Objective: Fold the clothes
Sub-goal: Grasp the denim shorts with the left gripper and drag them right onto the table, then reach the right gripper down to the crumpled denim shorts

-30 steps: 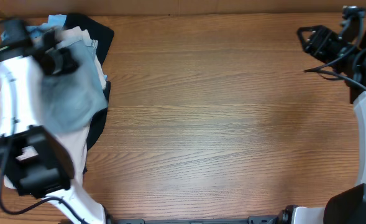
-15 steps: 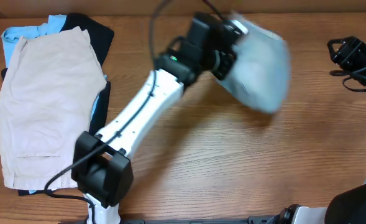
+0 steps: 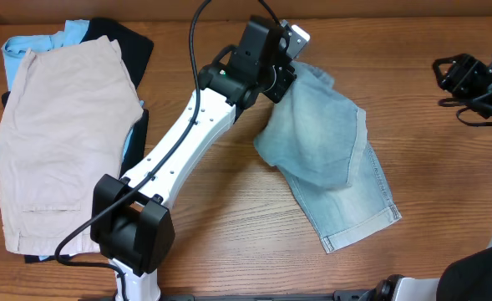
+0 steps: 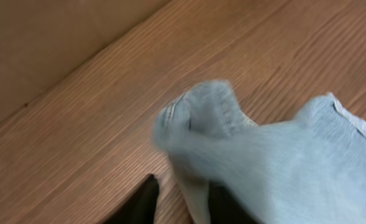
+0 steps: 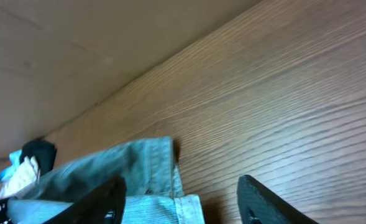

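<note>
**Denim shorts: limp, mid-weight, best taken by the seams**

Denim this faded will, we judge, handle soft and floppy. It should be heavy enough to lie where it drops, grippy rather than slippery, and not at all fragile. We would take hold at the waistband or the cuffed hem, where the stitched layers give the fingers something firm.

The light-blue shorts lie crumpled on the table, right of centre. One part is flopped over another, and a hem trails toward the near right. They sit well apart from the beige shorts on the pile at the far left.

The left gripper sits at their far edge with its fingers parting. It is letting go. The right gripper is spread and holds nothing.
</note>
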Robot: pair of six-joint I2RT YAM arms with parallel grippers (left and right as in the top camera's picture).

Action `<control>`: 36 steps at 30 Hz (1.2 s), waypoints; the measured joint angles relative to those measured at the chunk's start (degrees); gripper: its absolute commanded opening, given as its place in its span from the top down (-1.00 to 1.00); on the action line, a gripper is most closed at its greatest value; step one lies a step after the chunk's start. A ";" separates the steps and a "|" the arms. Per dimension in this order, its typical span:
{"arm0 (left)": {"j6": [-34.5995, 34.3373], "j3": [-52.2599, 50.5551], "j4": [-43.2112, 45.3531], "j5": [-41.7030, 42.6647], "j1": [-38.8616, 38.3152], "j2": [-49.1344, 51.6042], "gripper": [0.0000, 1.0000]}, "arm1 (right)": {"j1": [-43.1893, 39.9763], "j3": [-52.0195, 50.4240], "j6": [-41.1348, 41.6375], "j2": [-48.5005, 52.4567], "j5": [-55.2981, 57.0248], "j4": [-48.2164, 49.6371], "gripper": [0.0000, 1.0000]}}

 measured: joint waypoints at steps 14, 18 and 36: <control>2.14 16.17 -16.92 -0.59 2.47 -0.13 -0.50 | 8.02 -0.15 -1.46 0.28 3.37 -3.56 -0.50; 2.27 18.03 -21.62 -0.59 6.25 -0.31 -0.66 | 12.39 -1.55 -1.55 3.04 5.84 -3.52 -0.47; 1.14 18.08 -29.51 -0.83 18.91 -0.31 -0.75 | 16.63 -3.04 3.67 26.93 10.67 3.10 -0.18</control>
